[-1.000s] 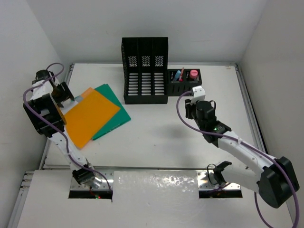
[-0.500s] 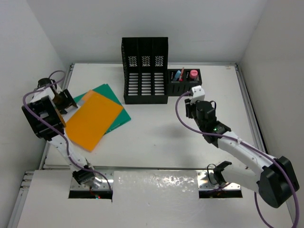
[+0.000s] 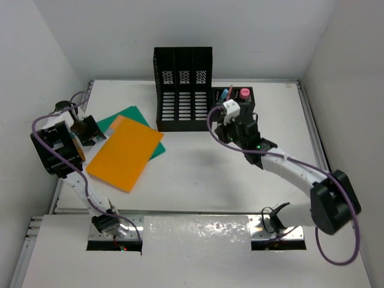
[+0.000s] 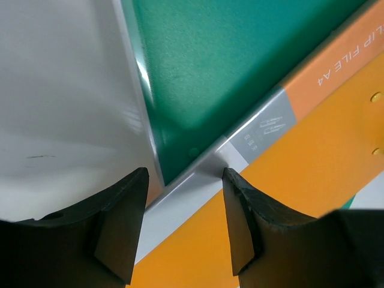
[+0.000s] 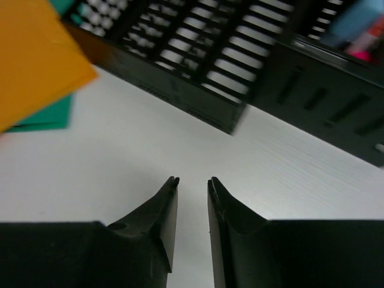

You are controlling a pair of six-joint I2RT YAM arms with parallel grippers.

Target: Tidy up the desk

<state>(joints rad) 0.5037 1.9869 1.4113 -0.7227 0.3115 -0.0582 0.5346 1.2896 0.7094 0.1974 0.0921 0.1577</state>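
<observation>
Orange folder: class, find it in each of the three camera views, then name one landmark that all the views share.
Top external: orange folder lies left of centre, tilted.
Left wrist: it fills the lower right, with a grey spine strip along its edge.
Right wrist: it is in the upper left corner, blurred.
Shared landmark: the green folder partly under it.
</observation>
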